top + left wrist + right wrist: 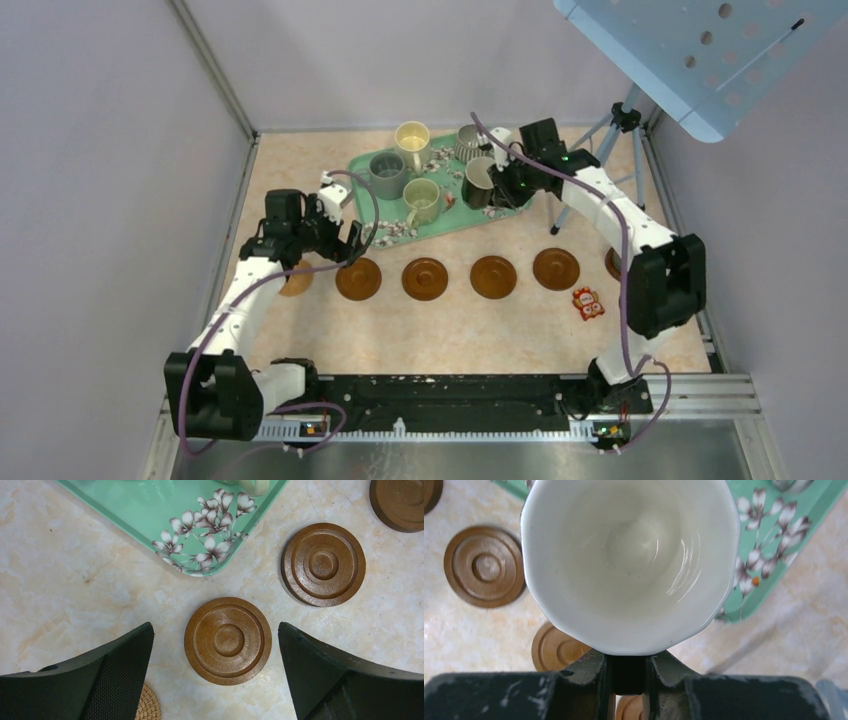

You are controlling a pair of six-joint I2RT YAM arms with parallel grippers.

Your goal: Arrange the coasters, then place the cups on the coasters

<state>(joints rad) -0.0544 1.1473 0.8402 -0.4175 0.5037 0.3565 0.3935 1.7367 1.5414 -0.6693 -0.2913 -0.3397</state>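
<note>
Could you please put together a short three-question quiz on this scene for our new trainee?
1. True or false: the left hand is shut on the round brown wooden coaster.
2. What does the right hand hold? A) the white-lined ceramic mug; B) a red trinket; C) a tan coaster.
3. In the top view, how many ungripped mugs stand on the green floral rectangular tray?

Key: 1. False; it is open above the coaster. 2. A. 3. Four.
</note>
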